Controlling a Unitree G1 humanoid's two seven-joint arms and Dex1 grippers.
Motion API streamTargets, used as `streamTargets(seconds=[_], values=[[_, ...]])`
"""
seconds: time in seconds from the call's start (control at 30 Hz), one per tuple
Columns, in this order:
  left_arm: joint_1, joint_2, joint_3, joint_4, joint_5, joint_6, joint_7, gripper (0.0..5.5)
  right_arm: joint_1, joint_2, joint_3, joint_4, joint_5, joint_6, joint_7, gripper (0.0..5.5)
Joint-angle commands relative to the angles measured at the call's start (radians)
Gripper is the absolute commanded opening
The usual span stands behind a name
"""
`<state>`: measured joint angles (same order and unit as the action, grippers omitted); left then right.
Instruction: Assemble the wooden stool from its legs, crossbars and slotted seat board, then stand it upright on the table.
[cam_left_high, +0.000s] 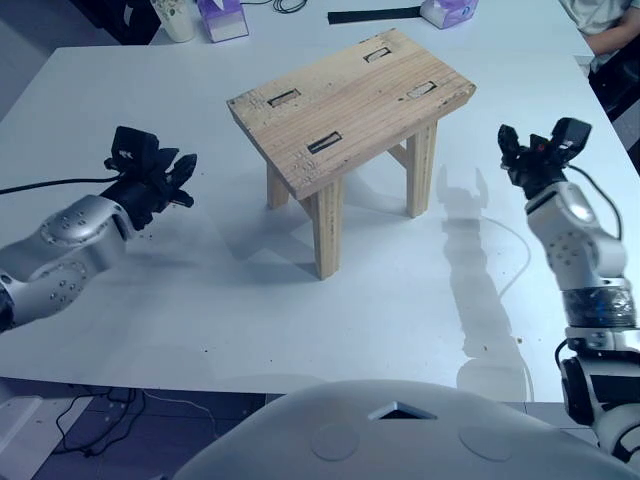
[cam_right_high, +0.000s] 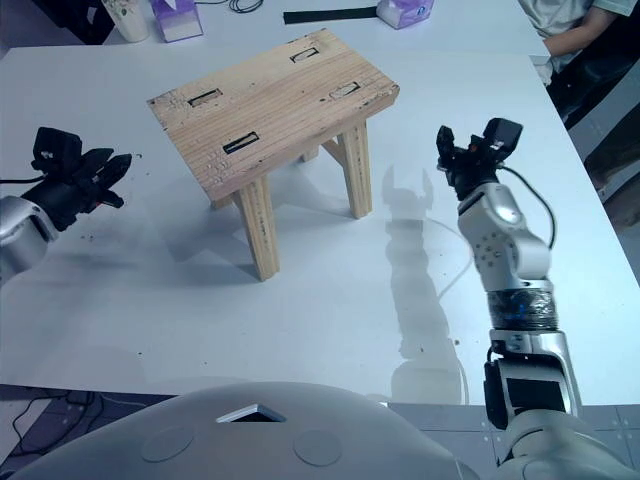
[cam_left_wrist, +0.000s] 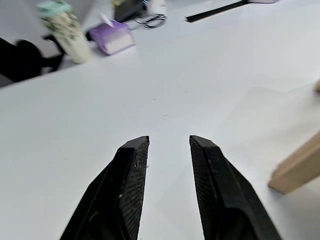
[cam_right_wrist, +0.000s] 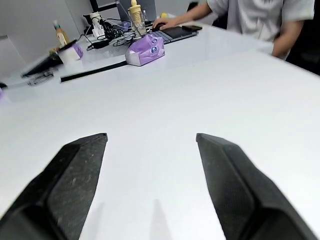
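On the left of the table (cam_left_high: 200, 300), my left gripper (cam_left_high: 185, 180) hovers well above the surface, fingers slightly parted and holding nothing. In the middle, well apart from both grippers, the stool (cam_left_high: 350, 100) stands upright on its legs. By my reading the task looks done: the four slots (cam_left_high: 324, 142) in the seat each show a leg end seated in them, and a crossbar (cam_left_high: 400, 155) sits under the seat at the far side. I can't judge from here how tight the joints are. It is pale, straight-grained wood, with a flat rectangular seat and square-cut legs (cam_left_high: 327, 225), on a smooth matte white top. On the right, my right gripper (cam_right_high: 460, 150) is raised with its fingers spread wide and empty.
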<state>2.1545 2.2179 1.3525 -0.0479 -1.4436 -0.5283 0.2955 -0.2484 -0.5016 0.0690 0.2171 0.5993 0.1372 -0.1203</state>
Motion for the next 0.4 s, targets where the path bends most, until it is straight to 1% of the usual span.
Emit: streamTargets(seconds=[0.03,0.2,0.33,0.4], values=[[0.002,0.034,-0.031,-0.031,0.083,-0.083,0.128,1.49,-0.005,0.059,0.039,0.104,-0.206,-0.168,0.089,3.26],[-0.079,0.034,-0.040,0.018,0.055,-0.096,0.081,1.49,-0.033,0.088,-0.037,0.140,-0.267,-0.199,0.147,3.26],[-0.106,0.034,-0.045,0.007,0.000,-0.095,0.059,1.49,-0.043,0.120,-0.059,0.142,-0.304,-0.193,0.185,3.26],[-0.158,0.034,-0.054,0.005,0.008,-0.084,0.042,1.49,-0.044,0.127,-0.072,0.134,-0.315,-0.183,0.198,3.26]])
